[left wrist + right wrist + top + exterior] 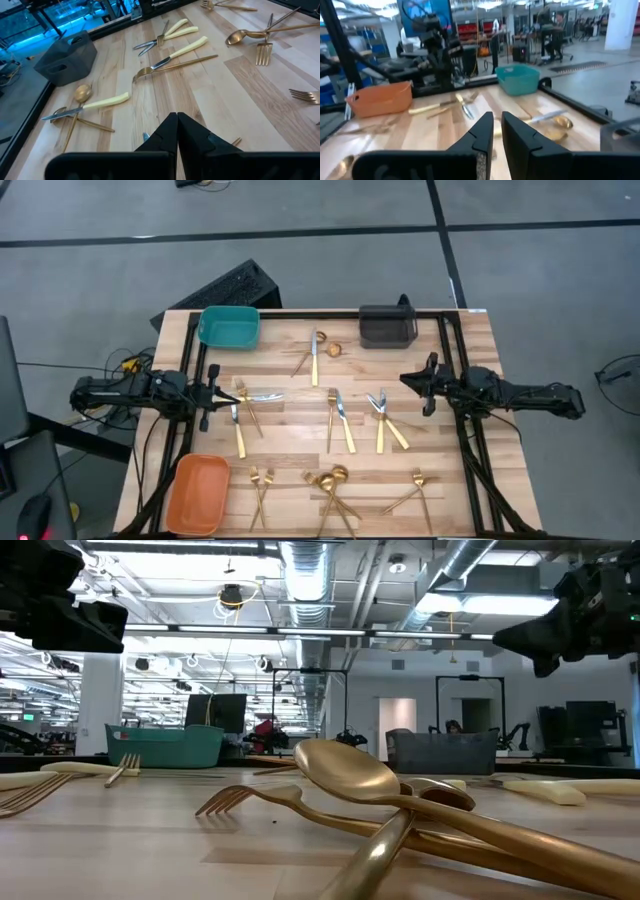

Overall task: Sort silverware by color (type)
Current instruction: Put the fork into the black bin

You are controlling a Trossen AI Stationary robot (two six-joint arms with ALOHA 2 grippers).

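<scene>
Silverware (338,420) lies scattered in loose clusters across the wooden table (470,350), none of it in the teal bin (229,327), orange bin (196,492) or dark grey bin (387,326) at the edges, so sorting appears barely begun. The left gripper (224,393), fingers pressed together and empty, hovers by the knife and fork at its side. The right gripper (425,383) hangs over bare wood with a narrow gap, holding nothing.

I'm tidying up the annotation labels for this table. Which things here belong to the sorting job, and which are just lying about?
Job:
- gold spoons
- gold forks
- knives
- teal bin
- orange bin
- grey bin

Lying about:
- keyboard behind the table
- cables on the floor
</scene>
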